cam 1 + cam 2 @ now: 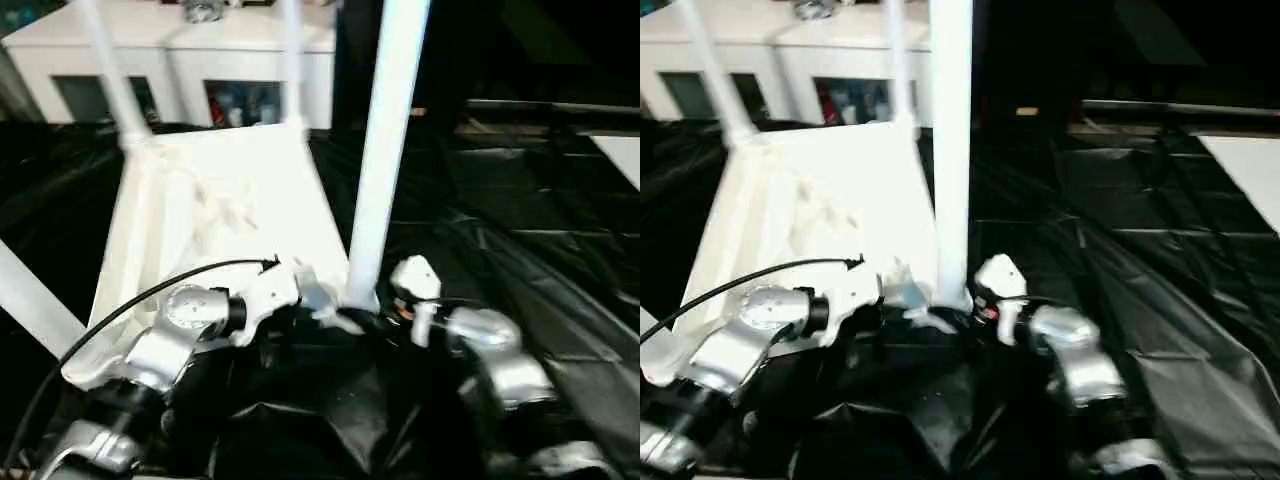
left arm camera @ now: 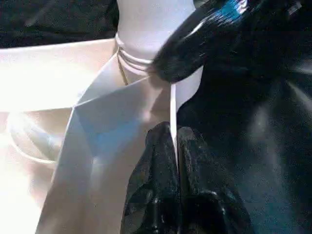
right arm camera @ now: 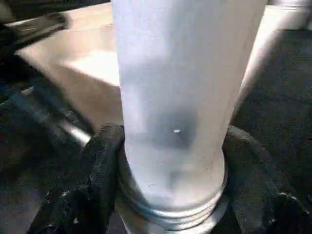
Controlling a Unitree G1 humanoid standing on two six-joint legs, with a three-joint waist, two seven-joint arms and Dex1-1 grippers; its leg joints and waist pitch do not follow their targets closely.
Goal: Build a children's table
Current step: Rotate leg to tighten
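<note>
The children's table lies upside down on black sheeting, its white ribbed underside (image 1: 230,200) facing up. Legs stand in the far left (image 1: 110,70), far right (image 1: 292,60) and near left (image 1: 30,300) corners. A fourth leg (image 1: 385,150) stands upright in the near right corner socket. My left gripper (image 2: 171,134) is shut on the tabletop's thin rim right beside that socket. My right gripper (image 3: 175,161) clasps the base of this leg (image 3: 170,97), one black finger (image 3: 97,180) pressed on each side, just above the ringed collar.
A white cabinet with glass doors (image 1: 180,60) stands behind the table. Crumpled black sheeting (image 1: 520,220) covers the ground all round. A white panel (image 1: 625,150) lies at the right edge. Both silver forearms crowd the near edge.
</note>
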